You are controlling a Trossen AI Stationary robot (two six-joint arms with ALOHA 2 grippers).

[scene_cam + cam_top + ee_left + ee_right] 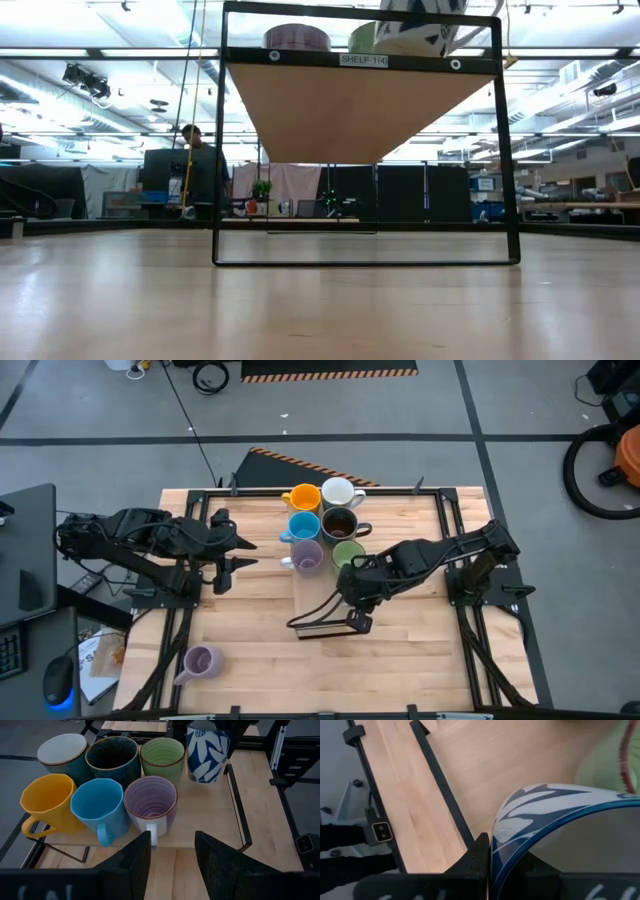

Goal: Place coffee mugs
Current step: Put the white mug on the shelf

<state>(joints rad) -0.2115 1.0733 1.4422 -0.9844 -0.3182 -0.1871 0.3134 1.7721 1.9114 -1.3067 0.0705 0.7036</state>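
Six mugs stand on the pale shelf board [320,585]: orange [302,497], white [338,491], blue [303,525], dark brown [338,523], lavender [306,557] and green [346,552]. My right gripper [358,574] is shut on a white mug with a blue leaf pattern [207,753], right beside the green mug [161,756]. A second lavender mug [201,661] stands on the table near its near-left corner. My left gripper [172,865] is open, left of the board, facing the mugs and touching nothing. My right gripper holds the blue-patterned mug by its rim [496,851], one finger outside the wall [479,859] and the other inside. It comes from above, slanting in from the table's right. The mug is tilted; its base [202,779] is at the board, touching or not I cannot tell.
The board sits on a black wire shelf frame [219,150] marked SHELF 1/4, raised above the table. Black rails [452,520] run along the table's sides. Bare wood lies near of the shelf. A person [190,140] sits in the room beyond.
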